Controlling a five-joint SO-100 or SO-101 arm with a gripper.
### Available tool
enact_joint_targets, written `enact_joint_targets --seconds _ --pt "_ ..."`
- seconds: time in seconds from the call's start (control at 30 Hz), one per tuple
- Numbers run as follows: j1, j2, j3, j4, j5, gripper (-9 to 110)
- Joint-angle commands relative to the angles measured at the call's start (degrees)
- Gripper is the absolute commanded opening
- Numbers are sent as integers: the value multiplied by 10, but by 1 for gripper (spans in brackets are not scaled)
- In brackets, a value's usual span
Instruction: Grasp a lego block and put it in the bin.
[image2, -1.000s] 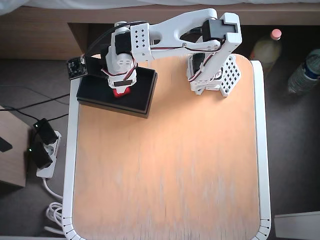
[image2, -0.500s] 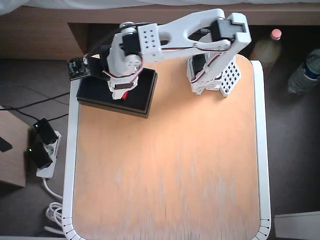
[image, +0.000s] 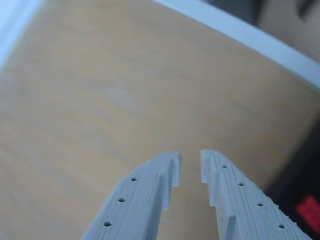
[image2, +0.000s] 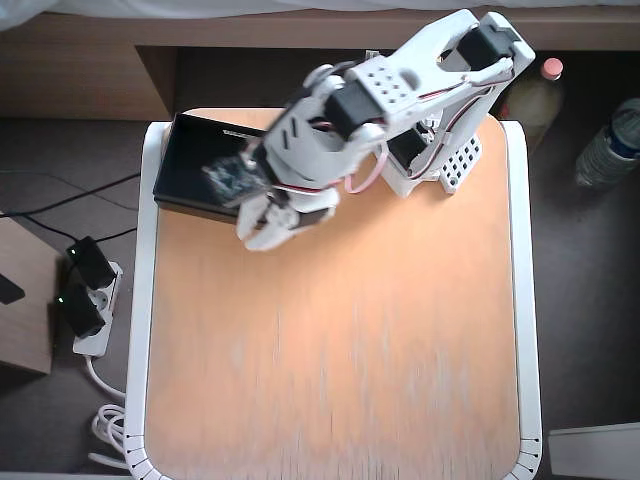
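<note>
Fingers (image: 150, 200) of our gripper (image: 190, 167) stand narrowly parted, holding nothing; the lego block (image: 307, 210) lies inside the bin (image2: 190, 165), its orientation unclear.

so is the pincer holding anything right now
Nothing is held: in the wrist view the pincer is open with bare table showing between its fingertips, and the lego block lies apart at the right edge.

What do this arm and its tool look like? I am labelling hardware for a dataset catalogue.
The arm is white printed plastic with black servo blocks, perforated panels and thin red and white cables looping along it. The tool has two pale grey layered-plastic fingers, each with a row of small round holes and stepped notches on the inner edge.
</note>
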Motion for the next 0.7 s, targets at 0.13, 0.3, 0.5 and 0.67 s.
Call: enact_joint_targets --seconds 0.13,0.3,0.5,0.67 --pt "-160 121 -34 -3 8 0" --pt "-244 211 69 -4 33 0" --pt "-311 301 193 -4 40 0" --pt "-350 341 273 -4 33 0"
